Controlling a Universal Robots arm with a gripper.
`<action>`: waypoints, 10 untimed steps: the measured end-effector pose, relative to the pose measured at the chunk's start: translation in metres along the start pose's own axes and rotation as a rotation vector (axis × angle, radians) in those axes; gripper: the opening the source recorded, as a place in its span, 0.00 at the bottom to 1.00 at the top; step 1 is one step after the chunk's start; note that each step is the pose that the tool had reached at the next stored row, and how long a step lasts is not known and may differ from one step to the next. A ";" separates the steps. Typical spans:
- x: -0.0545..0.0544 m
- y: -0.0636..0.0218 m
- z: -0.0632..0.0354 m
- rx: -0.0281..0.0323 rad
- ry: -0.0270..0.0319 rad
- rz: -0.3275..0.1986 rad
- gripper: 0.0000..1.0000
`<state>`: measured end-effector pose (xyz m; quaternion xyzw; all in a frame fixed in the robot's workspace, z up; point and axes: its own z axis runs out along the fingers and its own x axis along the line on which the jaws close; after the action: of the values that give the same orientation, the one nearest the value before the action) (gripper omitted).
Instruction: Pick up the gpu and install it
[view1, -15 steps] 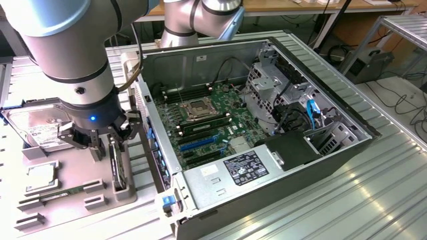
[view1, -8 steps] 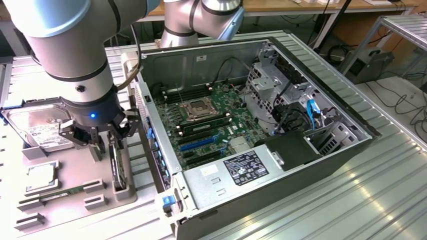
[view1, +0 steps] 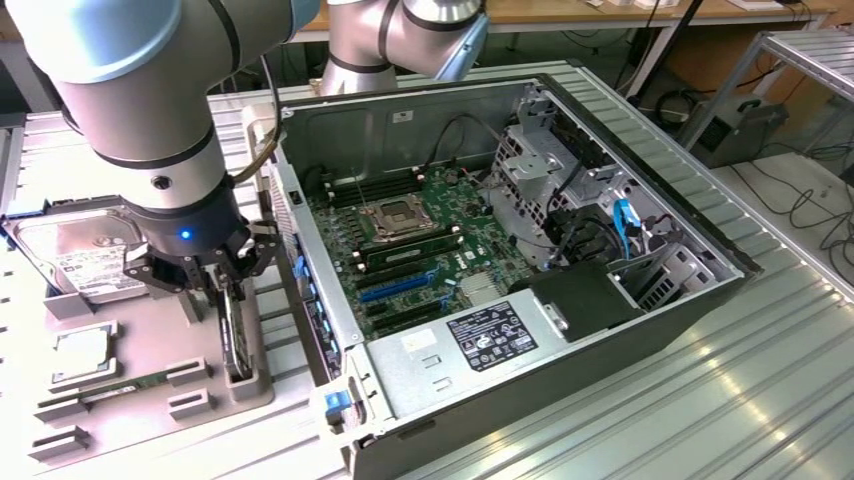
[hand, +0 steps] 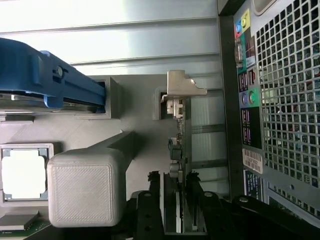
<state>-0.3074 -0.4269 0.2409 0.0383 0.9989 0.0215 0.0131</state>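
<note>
Wrist view has your gripper (hand: 176, 202) right over the gpu (hand: 178, 145) — the card stands on edge in the slotted grey tray (hand: 135, 107), just beside the open computer case (hand: 280, 110). The jaws sit either side of it, part-open with a sliver of dark gap on each side, so I'd say nothing's clamped yet.

What I'd worry about: the card is thin, and the tray's end post hugs it near the silver bracket (hand: 182, 85). A grip that lands off-square could bind or tilt it coming out. The case wall is close on that side too, so a careless swing could clip it.

Exterior view shows the same spot on the bench (view1: 747, 380), but the arm (view1: 147, 100) covers the card's top. Its bottom edge is buried in the tray, and I can't make out which slot on the motherboard (view1: 414, 240) it's meant for.
</note>
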 end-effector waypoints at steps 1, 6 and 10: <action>0.000 0.0000 -0.0001 0.0001 0.0002 0.000 0.28; 0.000 0.0000 0.0000 0.0000 0.0000 0.000 0.27; 0.000 0.0000 0.0000 0.0000 0.0000 0.000 0.27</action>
<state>-0.3074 -0.4269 0.2409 0.0384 0.9989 0.0215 0.0131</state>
